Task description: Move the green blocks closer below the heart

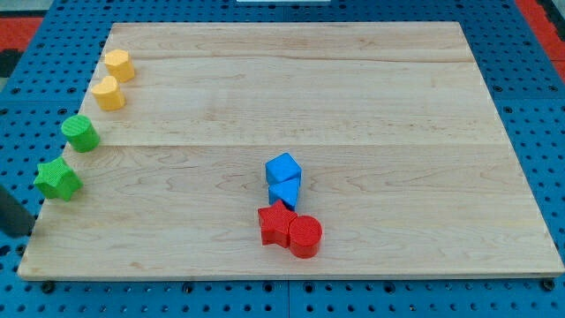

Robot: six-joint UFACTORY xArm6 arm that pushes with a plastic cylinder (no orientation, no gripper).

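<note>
A yellow heart block (pixel 109 93) lies near the board's left edge, with a second yellow block (pixel 118 64) just above it. A green cylinder (pixel 80 133) sits below the heart. A green star (pixel 57 179) sits further down, at the left edge. A dark rod enters at the view's far left, and my tip (pixel 24 231) is below and left of the green star, apart from it, at the board's left border.
A blue cube (pixel 283 168) and a blue triangular block (pixel 284 191) sit together at lower centre. A red star (pixel 277 223) and a red cylinder (pixel 305 236) touch just below them. The wooden board (pixel 353 106) rests on a blue pegboard.
</note>
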